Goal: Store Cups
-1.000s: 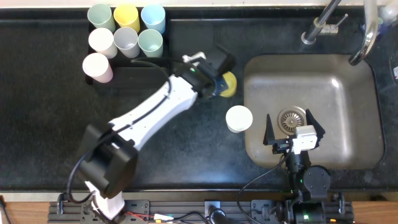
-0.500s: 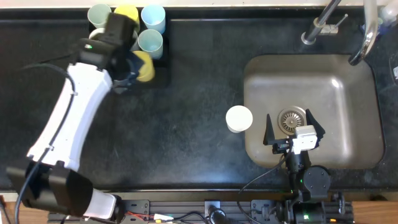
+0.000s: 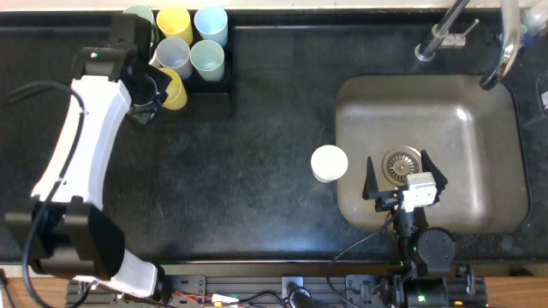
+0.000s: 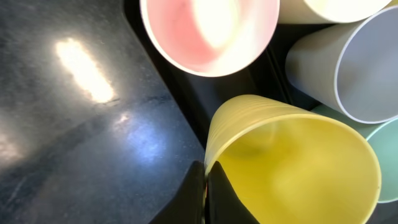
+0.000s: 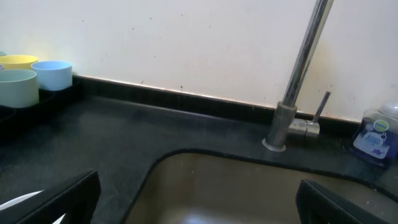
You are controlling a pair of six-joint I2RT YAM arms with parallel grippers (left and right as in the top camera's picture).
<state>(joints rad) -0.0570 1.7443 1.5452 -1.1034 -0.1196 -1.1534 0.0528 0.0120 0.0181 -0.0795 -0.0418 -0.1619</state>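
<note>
My left gripper [image 3: 152,89] is shut on the rim of a yellow cup [image 3: 175,89], held over the front left part of the black tray [image 3: 212,101]. In the left wrist view the fingers pinch the wall of the yellow cup [image 4: 292,168], which hangs next to a pink cup [image 4: 211,34] and a grey cup [image 4: 364,74] in the tray. A white cup [image 3: 329,162] stands upright on the counter by the sink. My right gripper [image 3: 403,181] hangs open over the sink [image 3: 488,111], holding nothing.
Green [image 3: 137,14], yellow [image 3: 174,21], blue [image 3: 211,24], grey [image 3: 173,56] and mint [image 3: 207,58] cups fill the tray. A faucet [image 5: 305,81] and a soap bottle [image 5: 376,134] stand behind the sink. Dark counter lies open between tray and sink.
My left arm swung the yellow cup from beside the sink to the tray, then shifted it a little left among the cups. The right arm kept still.
</note>
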